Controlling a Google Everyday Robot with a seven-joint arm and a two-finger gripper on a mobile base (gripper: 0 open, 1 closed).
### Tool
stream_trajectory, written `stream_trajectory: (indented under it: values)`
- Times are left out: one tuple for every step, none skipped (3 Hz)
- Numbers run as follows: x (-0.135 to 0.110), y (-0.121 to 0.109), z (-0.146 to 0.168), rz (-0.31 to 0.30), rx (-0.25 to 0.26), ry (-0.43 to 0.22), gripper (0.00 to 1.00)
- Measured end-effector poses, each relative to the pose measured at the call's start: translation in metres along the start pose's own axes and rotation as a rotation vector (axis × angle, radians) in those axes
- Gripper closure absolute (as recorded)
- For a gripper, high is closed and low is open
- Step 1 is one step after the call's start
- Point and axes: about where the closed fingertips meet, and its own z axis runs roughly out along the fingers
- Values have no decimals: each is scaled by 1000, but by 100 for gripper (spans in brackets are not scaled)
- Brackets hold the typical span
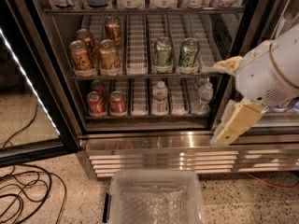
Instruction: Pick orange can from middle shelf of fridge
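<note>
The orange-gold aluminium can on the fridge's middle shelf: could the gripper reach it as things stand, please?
Probably yes: the front orange-gold aluminium can stands at the edge of the dark wire middle shelf with nothing before it; the open gripper hangs to its right.

With the door (32, 150) open, the front edge of the middle shelf (140, 74) is free. 4 orange cans (109, 56) fill its left corner; 1 bare lane separates them from 2 green cans (162, 53). The gripper (222, 101), fingers spread, hangs off the right edge.

I see the orange-gold aluminium can (109, 56) upright at ten o'clock on the black-framed fridge's (187, 149) dark wire middle shelf (140, 74); the gripper (220, 104), fingers spread, hangs at three o'clock.
</note>
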Motion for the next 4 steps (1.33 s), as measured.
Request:
stream_trajectory:
  values:
    - [-22, 8, 30, 12, 36, -149, 0]
    - [-46, 7, 53, 57, 111, -300, 0]
    - [-70, 0, 67, 76, 165, -445, 0]
    - [-98, 2, 80, 99, 165, -578, 0]
